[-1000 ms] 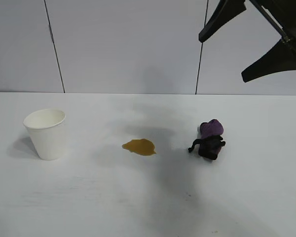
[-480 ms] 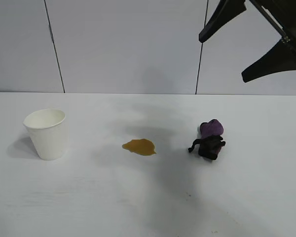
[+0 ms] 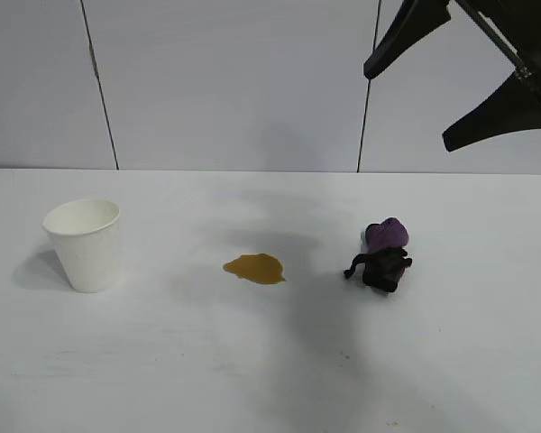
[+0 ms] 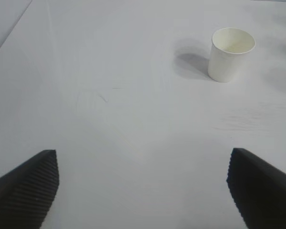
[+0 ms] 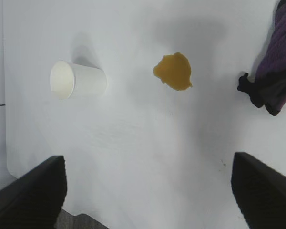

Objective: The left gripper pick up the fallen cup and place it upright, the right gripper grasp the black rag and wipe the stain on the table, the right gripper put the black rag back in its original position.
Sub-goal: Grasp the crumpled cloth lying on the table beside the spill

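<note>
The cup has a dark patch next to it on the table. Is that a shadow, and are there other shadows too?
Yes. In the exterior view the cup throws a soft grey shadow to its left on the table, and a wide faint shadow lies around the stain. In the left wrist view the cup's shadow is a blurry grey smudge beside it. In the right wrist view a pale shadow crosses the table near the black rag.

White cup (image 3: 84,244), amber stain (image 3: 253,268), blk/purple rag (image 3: 382,253).

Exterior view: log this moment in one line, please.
cup upright | stain unwiped | black rag untouched | right hand open above | left hand open
</note>
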Controlling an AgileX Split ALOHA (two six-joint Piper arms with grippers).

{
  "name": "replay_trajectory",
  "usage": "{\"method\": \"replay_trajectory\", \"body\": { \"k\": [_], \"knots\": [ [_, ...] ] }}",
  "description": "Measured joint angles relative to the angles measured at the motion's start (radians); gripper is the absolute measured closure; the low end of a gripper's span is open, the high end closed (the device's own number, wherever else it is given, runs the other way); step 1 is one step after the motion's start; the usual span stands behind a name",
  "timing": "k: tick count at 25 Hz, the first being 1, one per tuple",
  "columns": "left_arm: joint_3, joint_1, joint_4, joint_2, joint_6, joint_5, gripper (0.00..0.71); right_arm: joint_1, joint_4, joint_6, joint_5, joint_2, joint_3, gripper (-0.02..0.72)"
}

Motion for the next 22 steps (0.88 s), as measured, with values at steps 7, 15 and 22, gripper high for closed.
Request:
{"method": "replay_trajectory", "body": {
  "k": [7,15,22],
  "knots": [
    [0.0,0.0,0.0,0.0,0.0,-0.005,0.021,0.0,0.0,0.0,0.001,0.0,0.0,0.054],
    [0.0,0.0,0.0,0.0,0.0,-0.005,0.021,0.0,-0.029,-0.09,0.057,0.0,0.0,0.054],
    [0.0,0.0,0.0,0.0,0.0,-0.005,0.021,0.0,-0.175,-0.058,0.142,0.0,0.0,0.054]
  ]
}}
